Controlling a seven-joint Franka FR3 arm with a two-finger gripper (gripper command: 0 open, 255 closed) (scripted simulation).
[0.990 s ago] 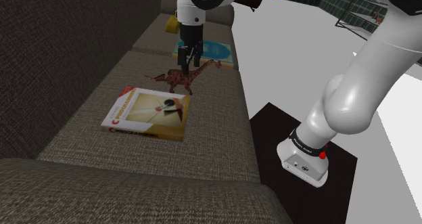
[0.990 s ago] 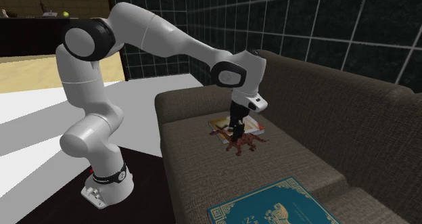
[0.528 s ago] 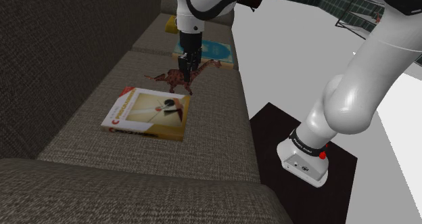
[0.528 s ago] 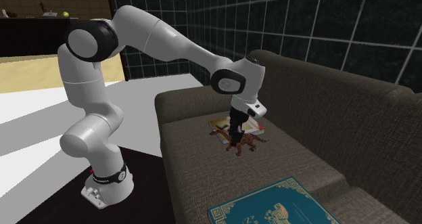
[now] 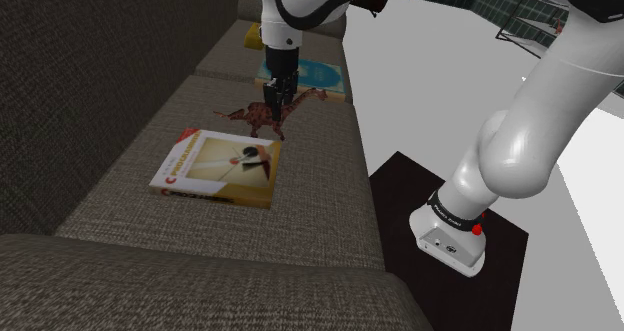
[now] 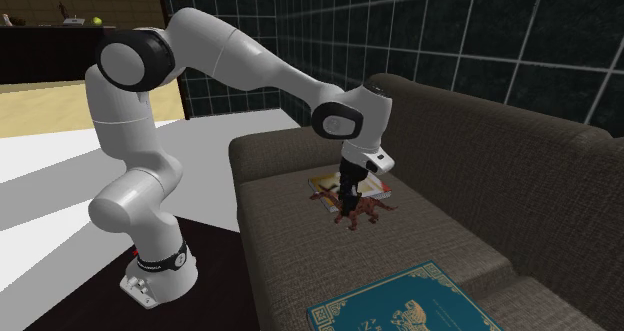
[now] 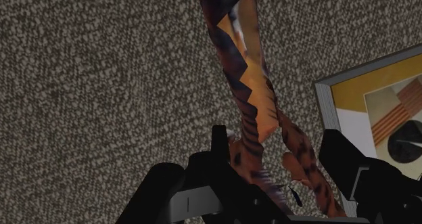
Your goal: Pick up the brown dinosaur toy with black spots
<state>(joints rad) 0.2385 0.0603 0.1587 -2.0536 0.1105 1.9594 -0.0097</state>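
Plainly, in the shoulder view the black gripper (image 5: 272, 103) stands upright, its tips down on the brown dinosaur toy (image 5: 262, 121), which lies on the sofa seat (image 5: 140, 139). The toy's long axis runs from its tail at nine o'clock to its neck and head at two o'clock. A flat book (image 5: 220, 166) lies near it at seven o'clock and a teal book (image 5: 318, 74) near it at one o'clock.

From the second exterior view the gripper (image 6: 346, 207) again comes straight down on the toy (image 6: 366, 212), with the flat book just behind at eleven o'clock and the teal book (image 6: 405, 304) well apart at five o'clock.

Along the wrist view the gripper (image 7: 277, 158) is spread, one of its fingers (image 7: 220, 145) on each side of the toy (image 7: 250, 87). The spotted body runs straight away from the hand, crosswise to the line between the fingers. One finger sits just beside the body; a slight gap shows at the other, so I judge the toy straddled, not yet clasped. Closing across this narrow width looks well lined up.
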